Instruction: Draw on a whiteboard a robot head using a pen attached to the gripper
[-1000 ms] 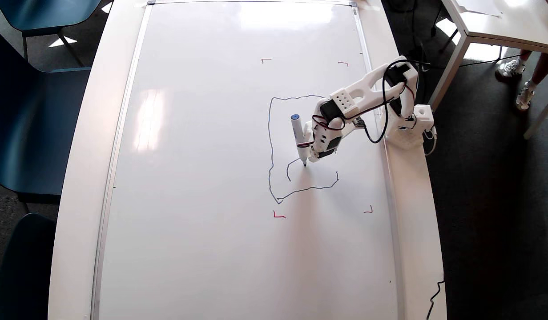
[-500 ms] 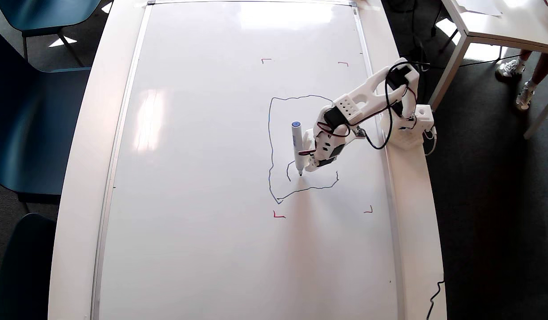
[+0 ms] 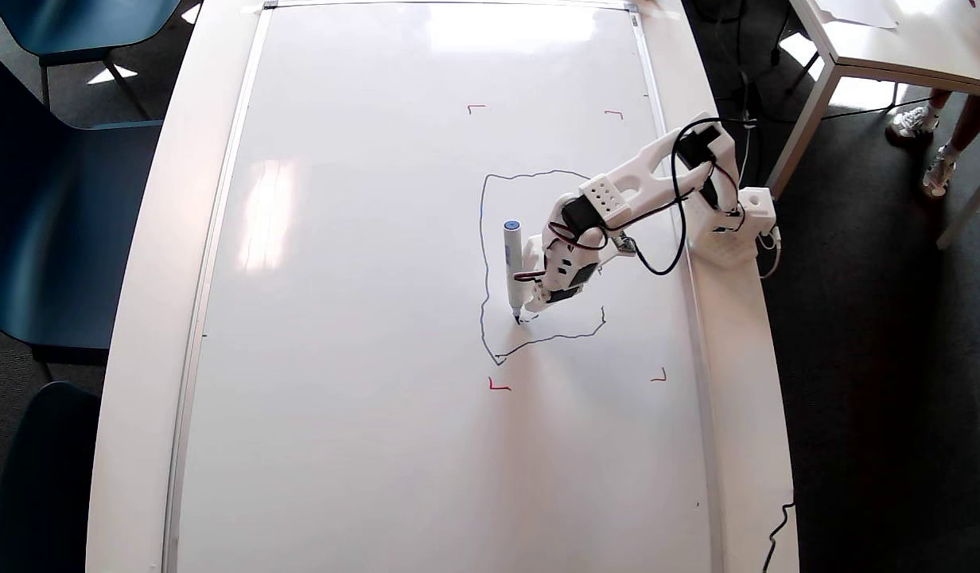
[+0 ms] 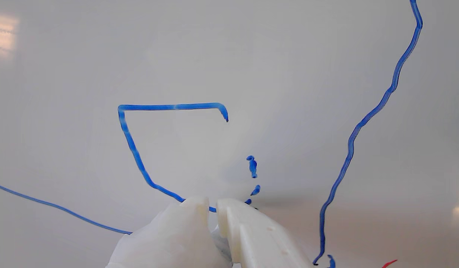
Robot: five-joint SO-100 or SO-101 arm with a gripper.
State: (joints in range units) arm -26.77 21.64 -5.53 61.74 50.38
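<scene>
While fingers nearly meet, hand [image 3: 530, 306] carries pen [image 3: 512, 267] alongside, tip touching whiteboard [image 3: 363, 318].

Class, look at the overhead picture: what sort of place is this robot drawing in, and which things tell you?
Probably a classroom or meeting room: a large whiteboard lies flat on a long table, blue chairs stand beside it, and another white table stands on dark carpet.

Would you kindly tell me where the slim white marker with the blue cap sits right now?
In the overhead view, the slim white marker stands just left of the white plastic gripper, its dark tip at the whiteboard inside the dark-blue outline's lower left.
</scene>
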